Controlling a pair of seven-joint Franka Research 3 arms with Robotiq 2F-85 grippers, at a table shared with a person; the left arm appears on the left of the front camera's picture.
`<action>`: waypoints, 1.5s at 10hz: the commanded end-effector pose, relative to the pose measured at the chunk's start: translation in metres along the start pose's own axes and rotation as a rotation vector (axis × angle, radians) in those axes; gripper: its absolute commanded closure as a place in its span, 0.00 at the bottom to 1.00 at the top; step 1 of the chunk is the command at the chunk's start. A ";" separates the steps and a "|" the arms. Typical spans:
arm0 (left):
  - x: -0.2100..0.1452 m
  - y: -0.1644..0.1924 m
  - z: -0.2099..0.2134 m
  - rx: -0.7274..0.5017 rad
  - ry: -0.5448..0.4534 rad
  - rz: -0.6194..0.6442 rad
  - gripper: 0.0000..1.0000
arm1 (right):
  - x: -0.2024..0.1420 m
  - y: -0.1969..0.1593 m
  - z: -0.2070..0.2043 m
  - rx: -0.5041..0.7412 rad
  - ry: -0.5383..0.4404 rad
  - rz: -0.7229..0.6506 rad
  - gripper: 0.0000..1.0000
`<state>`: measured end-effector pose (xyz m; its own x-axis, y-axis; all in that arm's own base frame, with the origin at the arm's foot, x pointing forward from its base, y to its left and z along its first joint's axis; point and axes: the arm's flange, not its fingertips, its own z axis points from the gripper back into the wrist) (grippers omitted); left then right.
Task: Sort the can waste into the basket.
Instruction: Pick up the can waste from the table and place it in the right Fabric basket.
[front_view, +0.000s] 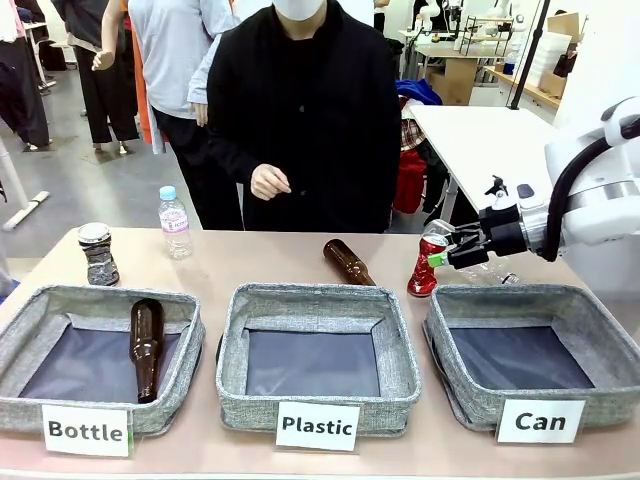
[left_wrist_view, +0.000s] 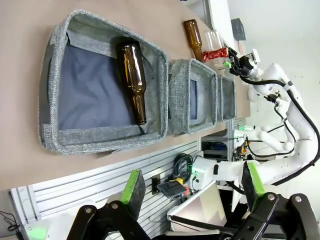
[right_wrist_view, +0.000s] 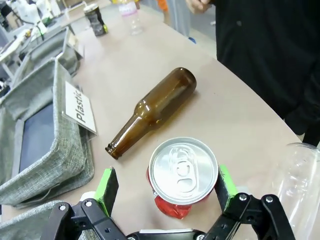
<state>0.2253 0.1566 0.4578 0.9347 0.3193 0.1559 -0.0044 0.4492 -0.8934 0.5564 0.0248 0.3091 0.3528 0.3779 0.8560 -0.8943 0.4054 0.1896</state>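
A crushed red can (front_view: 424, 268) stands upright on the table just behind the left corner of the grey basket (front_view: 520, 296) carded "Can". My right gripper (front_view: 438, 246) is open, with its green pads on either side of the can's top. In the right wrist view the can's silver lid (right_wrist_view: 183, 172) sits between the fingers (right_wrist_view: 106, 186), with a gap on the left side. The dark can (front_view: 98, 254) stands upright at the far left of the table, behind the "Bottle" basket. My left gripper (left_wrist_view: 192, 185) hangs open and holds nothing, high above the table's left end.
A brown bottle (front_view: 348, 262) lies on the table left of the red can. A second brown bottle (front_view: 146, 346) lies in the "Bottle" basket (front_view: 100, 300). The "Plastic" basket (front_view: 315, 298) is in the middle. A clear bottle (front_view: 174, 222) stands far left, another (right_wrist_view: 300, 175) lies beside my right gripper. The person's hand (front_view: 268, 182) hovers beyond the far edge.
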 end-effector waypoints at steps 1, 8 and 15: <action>-0.002 -0.002 -0.002 -0.015 -0.005 0.013 0.00 | 0.005 -0.004 -0.010 -0.027 -0.022 -0.027 0.00; -0.002 -0.002 -0.002 -0.015 -0.005 0.013 0.00 | 0.005 -0.006 -0.022 0.016 0.039 -0.022 1.00; -0.002 -0.002 -0.002 -0.015 -0.005 0.013 0.00 | 0.065 0.044 0.104 0.123 -0.067 0.028 1.00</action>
<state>0.2251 0.1567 0.4584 0.9343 0.3200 0.1568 -0.0040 0.4491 -0.8934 0.5444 0.0133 0.3670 0.3034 0.3645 0.8804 -0.9268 0.3275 0.1838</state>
